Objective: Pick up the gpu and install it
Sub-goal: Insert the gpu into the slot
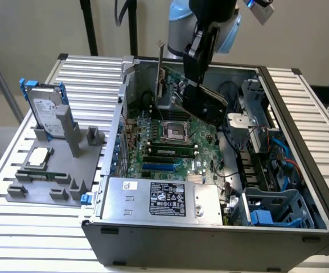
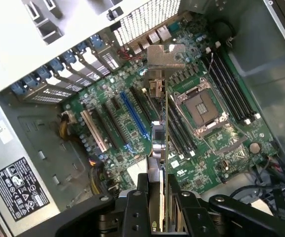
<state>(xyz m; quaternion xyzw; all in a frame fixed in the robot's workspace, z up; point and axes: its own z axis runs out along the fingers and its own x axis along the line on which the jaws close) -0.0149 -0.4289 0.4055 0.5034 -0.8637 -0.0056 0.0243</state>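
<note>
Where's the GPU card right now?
Upper centre of the exterior view: the thin green-and-black expansion card hangs tilted in the black pincer, inside the open grey computer case, above the square processor socket on the green motherboard.

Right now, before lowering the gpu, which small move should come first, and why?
Probably rotate the gpu to line it up with the blue slot. The tool holds it above the board, and in the wrist view its edge runs at an angle to that slot, not over it.
</note>
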